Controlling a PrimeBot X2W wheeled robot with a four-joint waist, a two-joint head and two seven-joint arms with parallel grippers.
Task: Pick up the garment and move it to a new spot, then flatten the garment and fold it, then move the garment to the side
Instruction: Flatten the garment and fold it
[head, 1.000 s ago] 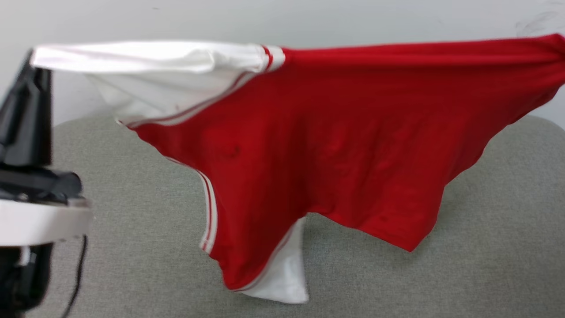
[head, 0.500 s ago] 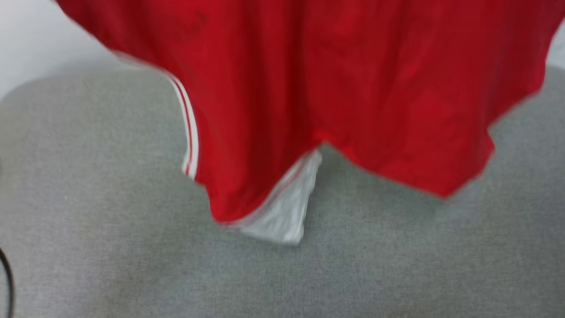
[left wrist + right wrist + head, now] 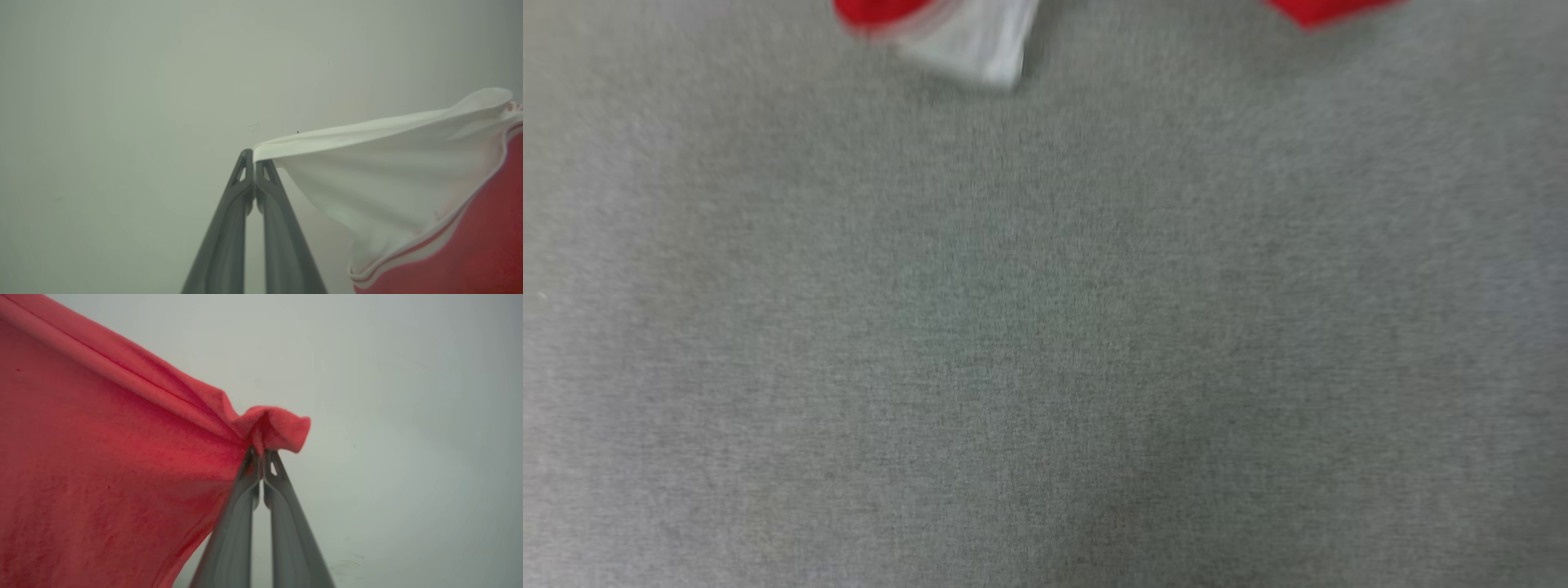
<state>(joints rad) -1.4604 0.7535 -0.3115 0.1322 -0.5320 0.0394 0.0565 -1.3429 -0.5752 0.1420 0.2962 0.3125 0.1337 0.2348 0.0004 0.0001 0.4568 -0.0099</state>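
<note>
Red jersey T-shirt [image 3: 388, 183] hangs in the air, stretched between our left pincer [image 3: 254, 157], clamped on the tip of a white sleeve, and our right pincer [image 3: 261, 451], clamped on a bunched red corner, so we judge the carry to a new spot is in hand. Next we must lower it with the top edge taut; the grey fabric surface [image 3: 1045, 327] below offers wide open room, the shirt's lowest tips dangling over its far part.
</note>
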